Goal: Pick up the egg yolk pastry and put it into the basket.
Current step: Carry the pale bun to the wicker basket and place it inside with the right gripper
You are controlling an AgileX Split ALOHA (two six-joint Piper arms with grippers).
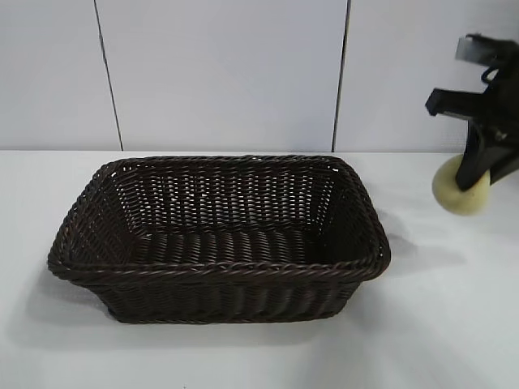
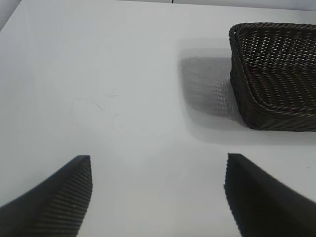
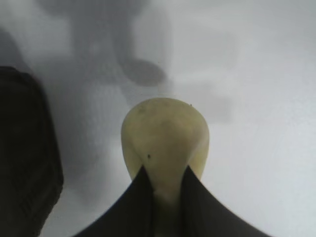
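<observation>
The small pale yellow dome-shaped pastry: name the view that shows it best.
The right wrist view: the small pale yellow dome-shaped pastry fills the middle, pinched between the right gripper fingers above the white table. The exterior view shows it partly hidden behind that gripper, right of the dark brown woven wicker basket. The left wrist view misses it.

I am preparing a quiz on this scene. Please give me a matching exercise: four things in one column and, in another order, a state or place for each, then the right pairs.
Things:
1. pastry
2. basket
3. left gripper
4. right gripper

States:
A. open, holding nothing, over bare table
B. shut on the yellow bun, to the right of the basket
C. held off the table, its shadow below it
D. standing on the table with nothing inside

Pairs: 1-C, 2-D, 3-A, 4-B
</observation>
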